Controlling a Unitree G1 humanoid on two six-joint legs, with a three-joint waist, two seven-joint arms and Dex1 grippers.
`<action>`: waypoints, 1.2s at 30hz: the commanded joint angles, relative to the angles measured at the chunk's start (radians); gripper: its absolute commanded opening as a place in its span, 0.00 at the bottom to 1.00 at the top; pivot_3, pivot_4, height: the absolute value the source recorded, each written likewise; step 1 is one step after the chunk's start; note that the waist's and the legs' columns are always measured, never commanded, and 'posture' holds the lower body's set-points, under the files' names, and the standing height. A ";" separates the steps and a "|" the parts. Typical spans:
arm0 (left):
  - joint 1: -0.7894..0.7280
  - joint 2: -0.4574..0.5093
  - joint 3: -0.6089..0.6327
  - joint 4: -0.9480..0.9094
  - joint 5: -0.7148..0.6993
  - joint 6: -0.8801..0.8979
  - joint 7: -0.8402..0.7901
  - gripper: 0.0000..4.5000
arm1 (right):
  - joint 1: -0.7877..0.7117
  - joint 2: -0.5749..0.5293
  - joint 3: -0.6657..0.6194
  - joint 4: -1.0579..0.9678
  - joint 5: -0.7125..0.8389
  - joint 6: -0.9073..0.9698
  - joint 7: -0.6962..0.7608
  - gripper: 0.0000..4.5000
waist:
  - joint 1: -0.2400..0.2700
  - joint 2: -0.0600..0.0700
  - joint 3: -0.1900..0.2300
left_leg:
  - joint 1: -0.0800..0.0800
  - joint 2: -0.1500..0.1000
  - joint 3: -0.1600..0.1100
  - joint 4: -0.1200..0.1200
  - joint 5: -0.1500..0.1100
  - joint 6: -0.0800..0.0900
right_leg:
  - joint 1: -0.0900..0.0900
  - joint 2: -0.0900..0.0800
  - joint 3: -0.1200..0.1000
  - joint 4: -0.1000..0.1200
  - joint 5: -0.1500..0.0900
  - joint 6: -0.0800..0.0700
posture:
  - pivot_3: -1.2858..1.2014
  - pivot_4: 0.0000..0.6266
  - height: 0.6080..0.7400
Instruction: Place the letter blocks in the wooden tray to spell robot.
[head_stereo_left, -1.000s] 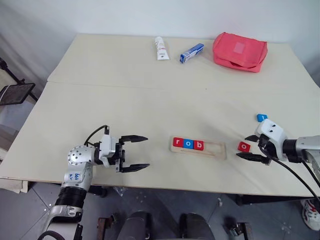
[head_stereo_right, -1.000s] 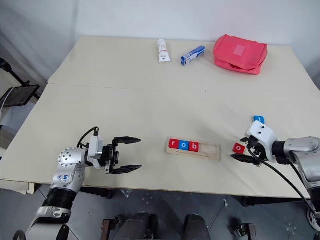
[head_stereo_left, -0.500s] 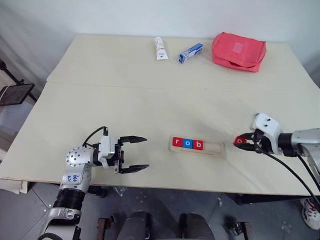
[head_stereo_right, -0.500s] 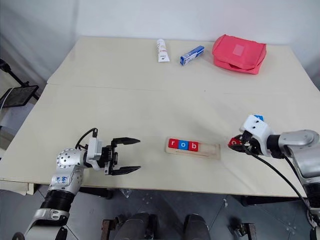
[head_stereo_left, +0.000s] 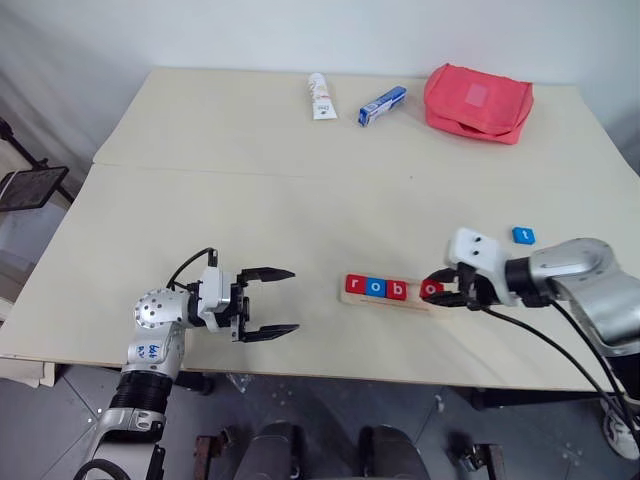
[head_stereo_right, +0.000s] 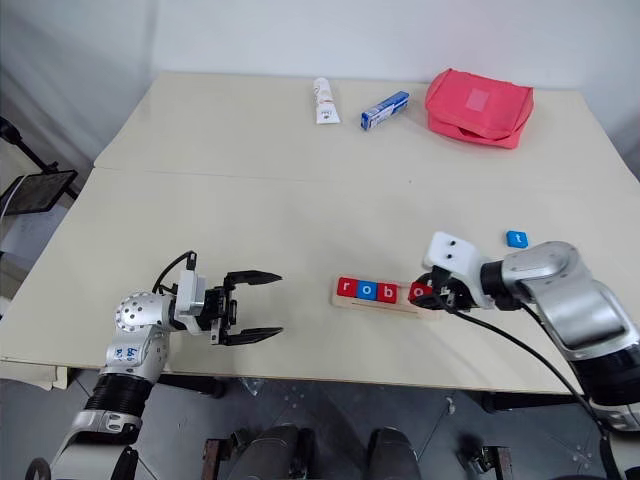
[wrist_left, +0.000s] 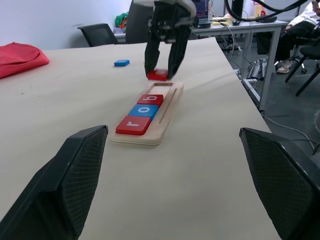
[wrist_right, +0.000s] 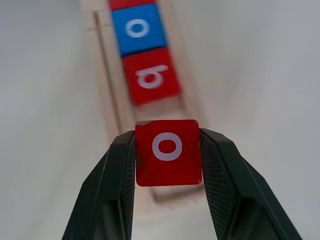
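Over the table (head_stereo_left: 250, 210), right pincer (wrist_right: 168, 155) angles down gripping red o block (wrist_right: 168, 152); left pincer (head_stereo_left: 270, 302) wide.

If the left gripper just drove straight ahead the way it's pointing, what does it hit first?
Most likely the near end of the wooden tray, by the red r block. The open left gripper points along the table at it, with bare tabletop between; whether it would ride over the low tray is unclear.

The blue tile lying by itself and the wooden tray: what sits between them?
The right gripper, shut on a red o tile, hangs between the lone blue tile and the wooden tray, seen from the head.
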 joint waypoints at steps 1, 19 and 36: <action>0.023 -0.001 0.006 -0.033 -0.005 -0.011 0.014 1.00 | -0.033 0.004 0.013 0.024 -0.025 -0.034 0.018 0.32 | 0.000 0.000 0.000 | 0.000 0.000 0.000 0.000 0.000 0.000 | 0.000 0.000 0.000 0.000 0.000 0.000 | 0.52 0.24 1.00; 0.057 -0.006 0.002 -0.060 -0.004 -0.018 0.054 1.00 | -0.093 0.044 0.062 0.067 -0.060 -0.068 0.071 0.32 | 0.000 0.000 0.000 | 0.000 0.000 0.000 0.000 0.000 0.000 | 0.000 0.000 -0.001 0.001 0.000 0.000 | 0.52 0.24 1.00; 0.040 -0.015 -0.002 -0.044 -0.001 -0.020 0.050 1.00 | -0.034 0.027 -0.047 -0.026 -0.013 0.016 0.031 1.00 | 0.002 0.000 0.000 | 0.000 0.000 0.000 0.000 0.000 0.000 | 0.000 0.000 -0.001 0.001 0.000 0.000 | 0.52 0.24 1.00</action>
